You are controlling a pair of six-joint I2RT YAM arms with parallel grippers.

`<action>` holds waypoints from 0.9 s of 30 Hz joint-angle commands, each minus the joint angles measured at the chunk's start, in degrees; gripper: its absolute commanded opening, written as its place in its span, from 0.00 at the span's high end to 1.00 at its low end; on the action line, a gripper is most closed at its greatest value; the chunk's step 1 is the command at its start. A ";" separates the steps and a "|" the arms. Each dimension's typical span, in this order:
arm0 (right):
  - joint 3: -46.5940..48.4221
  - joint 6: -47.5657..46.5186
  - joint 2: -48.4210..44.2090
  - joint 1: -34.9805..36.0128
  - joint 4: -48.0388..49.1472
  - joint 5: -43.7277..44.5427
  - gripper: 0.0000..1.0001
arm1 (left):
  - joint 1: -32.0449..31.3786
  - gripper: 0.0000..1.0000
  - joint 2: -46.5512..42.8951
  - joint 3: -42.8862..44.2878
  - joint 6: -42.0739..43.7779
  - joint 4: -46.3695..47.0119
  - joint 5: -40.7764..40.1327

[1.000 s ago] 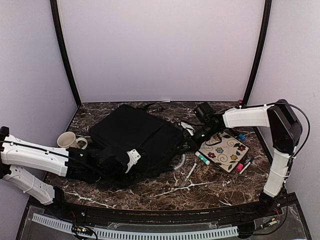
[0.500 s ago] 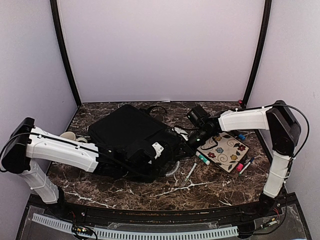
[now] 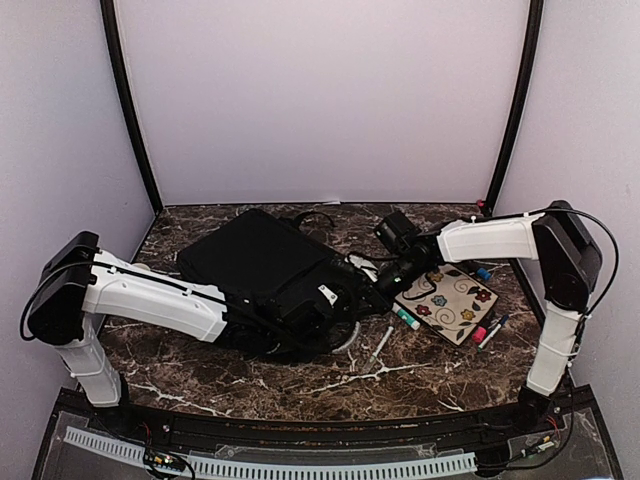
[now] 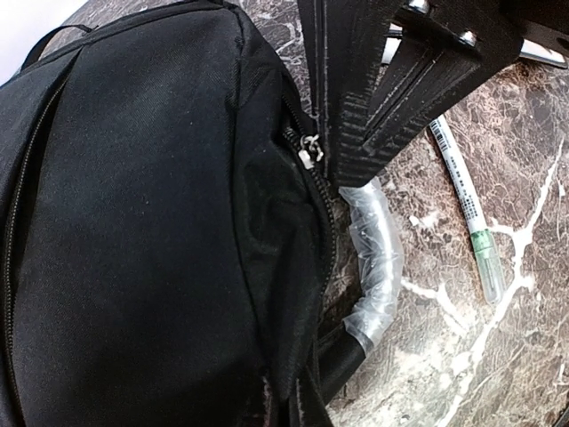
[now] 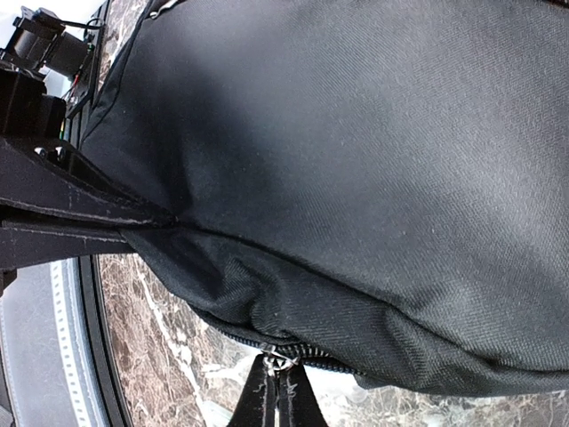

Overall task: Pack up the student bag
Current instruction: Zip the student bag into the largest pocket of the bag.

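Marble table [image 3: 400,385], lilac walls [image 3: 320,100], left gripper [image 4: 342,169], right gripper [image 5: 277,381] both clamping student bag [image 3: 255,255]

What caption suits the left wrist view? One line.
Left end effector shut on the backpack beside its zipper pull, pen nearby.

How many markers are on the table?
5: green-capped marker at the left corner of the notebook, white marker in front of the bag, blue marker behind the notebook, pink marker and blue-capped white marker along its near right edge. More may be hidden.
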 commanded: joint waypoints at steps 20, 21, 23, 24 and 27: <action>5.69 -0.22 6.02 -14.44 1.72 6.60 1.00 | -3.95 1.00 -11.01 -11.46 5.15 2.09 12.45; 5.19 -0.39 5.68 -14.54 1.95 6.69 1.00 | -4.53 1.00 -11.64 -11.87 5.33 1.96 12.48; 4.06 -0.96 4.86 -14.67 2.44 6.76 1.00 | -6.13 1.00 -13.54 -13.15 6.10 2.32 11.64; 3.32 -1.45 4.29 -14.61 2.79 6.29 1.00 | -6.82 1.00 -14.56 -13.73 6.47 2.31 10.96; 1.61 -3.59 3.02 -14.11 2.96 4.10 1.00 | -8.85 1.00 -17.48 -14.12 7.32 -1.53 6.97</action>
